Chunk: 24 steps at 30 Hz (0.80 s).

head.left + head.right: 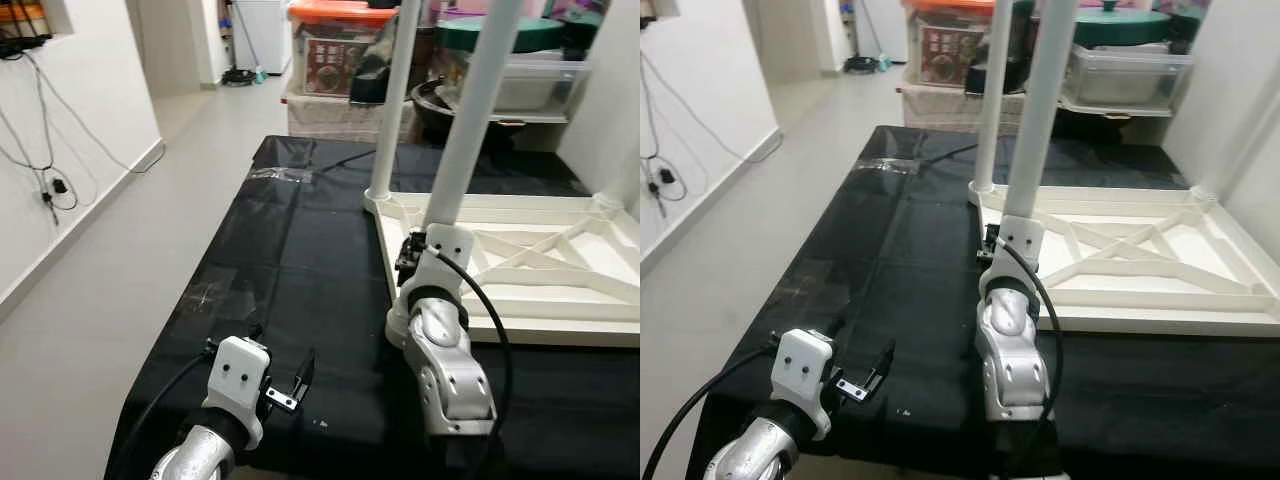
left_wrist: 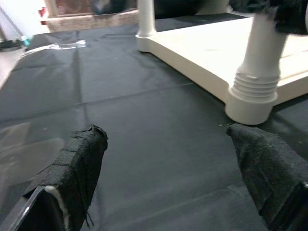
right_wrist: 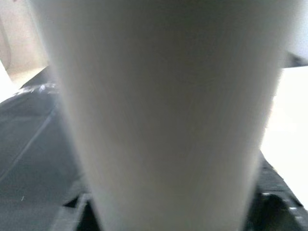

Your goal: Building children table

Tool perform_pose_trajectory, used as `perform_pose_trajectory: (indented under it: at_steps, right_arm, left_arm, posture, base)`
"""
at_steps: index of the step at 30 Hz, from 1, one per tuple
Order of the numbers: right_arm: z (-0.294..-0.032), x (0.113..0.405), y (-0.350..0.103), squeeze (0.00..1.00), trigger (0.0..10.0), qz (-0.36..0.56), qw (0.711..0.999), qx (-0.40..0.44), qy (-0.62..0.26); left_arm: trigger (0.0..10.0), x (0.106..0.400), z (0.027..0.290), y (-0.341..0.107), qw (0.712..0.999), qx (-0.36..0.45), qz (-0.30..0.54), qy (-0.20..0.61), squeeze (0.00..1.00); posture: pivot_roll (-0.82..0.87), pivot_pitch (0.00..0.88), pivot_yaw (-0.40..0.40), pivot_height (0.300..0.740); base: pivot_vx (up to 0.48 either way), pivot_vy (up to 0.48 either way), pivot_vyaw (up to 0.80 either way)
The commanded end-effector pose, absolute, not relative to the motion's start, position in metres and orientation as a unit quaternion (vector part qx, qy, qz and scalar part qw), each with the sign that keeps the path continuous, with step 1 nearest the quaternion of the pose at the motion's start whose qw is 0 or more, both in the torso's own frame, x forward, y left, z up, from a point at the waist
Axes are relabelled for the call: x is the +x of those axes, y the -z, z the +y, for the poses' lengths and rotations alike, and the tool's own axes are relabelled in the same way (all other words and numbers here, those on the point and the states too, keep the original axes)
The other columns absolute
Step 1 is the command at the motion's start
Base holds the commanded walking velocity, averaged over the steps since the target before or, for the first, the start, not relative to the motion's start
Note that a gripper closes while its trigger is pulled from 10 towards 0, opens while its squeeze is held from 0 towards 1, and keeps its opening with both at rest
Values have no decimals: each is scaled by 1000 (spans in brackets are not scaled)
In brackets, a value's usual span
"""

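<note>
Table top (image 1: 560, 262) lies upside down on the black desk (image 1: 290, 290). Right hand (image 1: 412, 255) is closed around a white leg (image 1: 470, 120) standing in the near corner. Left hand (image 1: 290, 385) hangs open, holding nothing, over the desk.

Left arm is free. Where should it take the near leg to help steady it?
Grip the near leg on its smooth round shaft, above the right gripper, coming level from the robot's left with the left gripper opened wide. The leg stands upright in the tabletop corner socket; its threaded collar low down is ridged and partly seated, so avoid it.
</note>
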State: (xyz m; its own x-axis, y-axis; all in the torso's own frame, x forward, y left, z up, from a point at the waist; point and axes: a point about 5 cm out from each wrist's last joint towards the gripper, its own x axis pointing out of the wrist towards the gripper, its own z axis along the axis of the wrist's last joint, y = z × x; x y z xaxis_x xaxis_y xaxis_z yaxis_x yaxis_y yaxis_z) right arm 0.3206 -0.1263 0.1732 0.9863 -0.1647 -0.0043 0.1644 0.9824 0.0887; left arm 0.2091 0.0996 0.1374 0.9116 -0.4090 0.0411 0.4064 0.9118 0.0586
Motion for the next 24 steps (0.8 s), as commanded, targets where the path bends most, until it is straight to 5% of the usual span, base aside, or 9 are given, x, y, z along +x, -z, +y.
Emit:
perform_pose_trajectory:
  at_steps: [1,8,10,11,14,24]
  right_arm:
    - [-129,320,-158,0,10000,21,994,79,73]
    - [-148,332,-162,0,10000,-6,996,89,13]
    - [-156,342,-172,0,10000,-35,988,87,-124]
    - [-156,342,-172,0,10000,-35,988,87,-124]
    - [-165,349,-177,0,10000,-18,967,90,-240]
    - [-163,360,-188,0,10000,33,899,66,-432]
  left_arm:
    - [10000,209,100,-135,978,23,-22,207,0]
    - [10000,210,100,-134,978,22,-22,207,0]
    - [10000,210,99,-134,977,21,-22,209,0]
    - [10000,210,99,-134,977,21,-22,209,0]
    - [10000,211,100,-133,977,22,-22,211,0]
    - [10000,211,100,-133,977,24,-20,212,0]
  posture:
    - [139,9,-30,740]
    - [138,6,-32,740]
    - [141,5,-32,740]
    - [141,5,-32,740]
    - [146,5,-33,740]
    - [160,0,-37,740]
  base:
    - [0,0,0]
    - [0,0,0]
    - [0,0,0]
    - [0,0,0]
    - [0,0,0]
    - [0,0,0]
